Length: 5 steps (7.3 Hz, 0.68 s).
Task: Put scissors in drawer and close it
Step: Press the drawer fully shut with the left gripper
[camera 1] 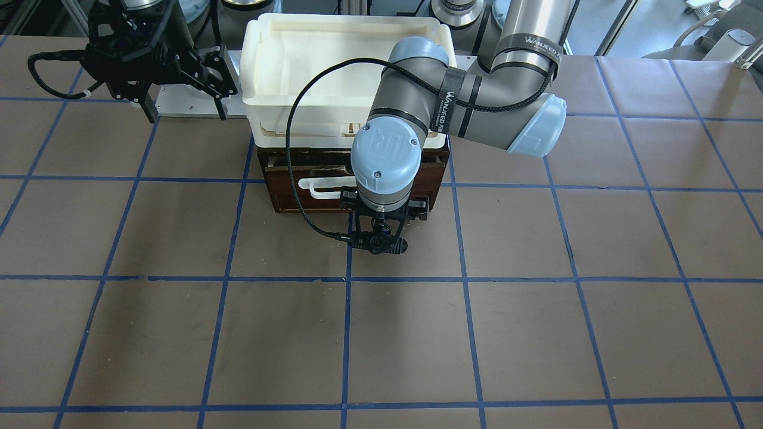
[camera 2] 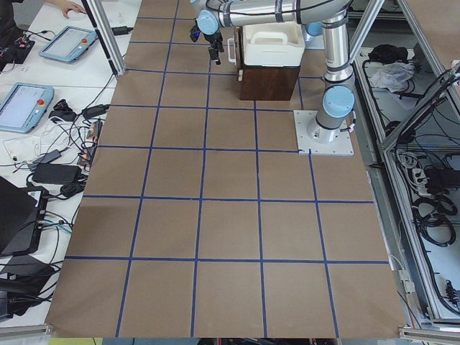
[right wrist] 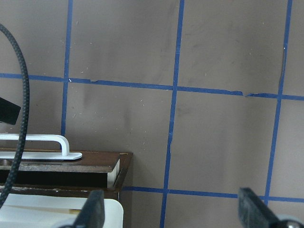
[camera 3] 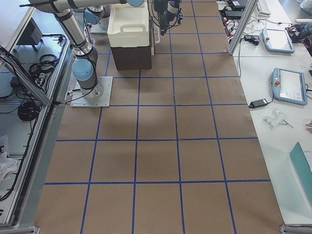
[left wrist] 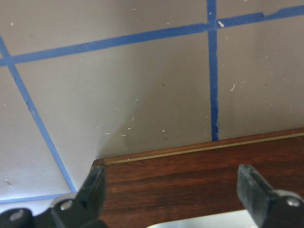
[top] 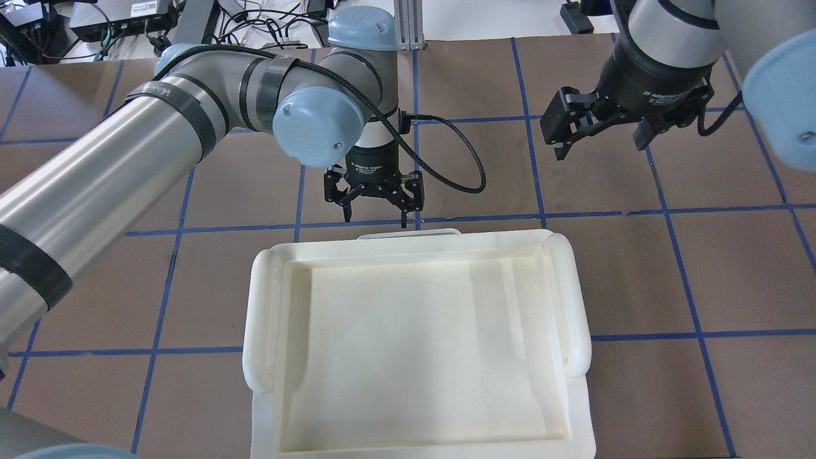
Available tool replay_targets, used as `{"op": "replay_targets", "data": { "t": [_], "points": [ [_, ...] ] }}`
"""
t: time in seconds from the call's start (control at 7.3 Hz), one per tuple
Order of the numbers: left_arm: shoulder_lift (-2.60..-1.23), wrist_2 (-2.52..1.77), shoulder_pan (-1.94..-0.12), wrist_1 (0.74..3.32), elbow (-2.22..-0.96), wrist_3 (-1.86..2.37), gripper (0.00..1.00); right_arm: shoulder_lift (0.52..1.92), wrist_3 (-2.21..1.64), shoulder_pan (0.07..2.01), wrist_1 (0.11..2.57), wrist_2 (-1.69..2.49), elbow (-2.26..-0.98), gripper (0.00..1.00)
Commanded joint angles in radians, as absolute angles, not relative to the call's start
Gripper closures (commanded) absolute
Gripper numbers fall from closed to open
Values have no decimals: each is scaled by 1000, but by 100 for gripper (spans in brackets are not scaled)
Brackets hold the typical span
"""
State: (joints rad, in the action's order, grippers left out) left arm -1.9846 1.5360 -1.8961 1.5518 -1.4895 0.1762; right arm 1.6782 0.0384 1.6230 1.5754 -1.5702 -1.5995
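Brown table [camera 1: 536, 333] with a blue tape grid is seen in all views. Dark wood drawer [camera 1: 286, 196] is set in a cabinet under a cream tray [top: 261, 319], at table centre, white handle [camera 1: 319, 185] on its front. In the right wrist view the drawer front is seen standing slightly out, with a pale inner edge showing at its corner. Scissors are not made out in any view. Left gripper [top: 376, 217] is held at 12 o'clock of the tray in the overhead view, just in front of the handle, pointing down, fingers [left wrist: 95, 185] spread wide, nothing between them. Right gripper [top: 600, 143] is raised at 1 o'clock of the tray, well apart from the drawer, fingers also spread and nothing held.
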Motion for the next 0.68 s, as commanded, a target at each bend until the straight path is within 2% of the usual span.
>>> {"op": "replay_targets", "data": {
  "t": [0.0,0.55],
  "points": [
    [-1982,1532,-1898,1565,-1497,178,0,1678,38,1623,1575,-1569,-1598,0],
    [-1951,1531,-1902,1598,-1534,179,0,1680,38,1623,1575,-1569,-1598,0]
  ]
}}
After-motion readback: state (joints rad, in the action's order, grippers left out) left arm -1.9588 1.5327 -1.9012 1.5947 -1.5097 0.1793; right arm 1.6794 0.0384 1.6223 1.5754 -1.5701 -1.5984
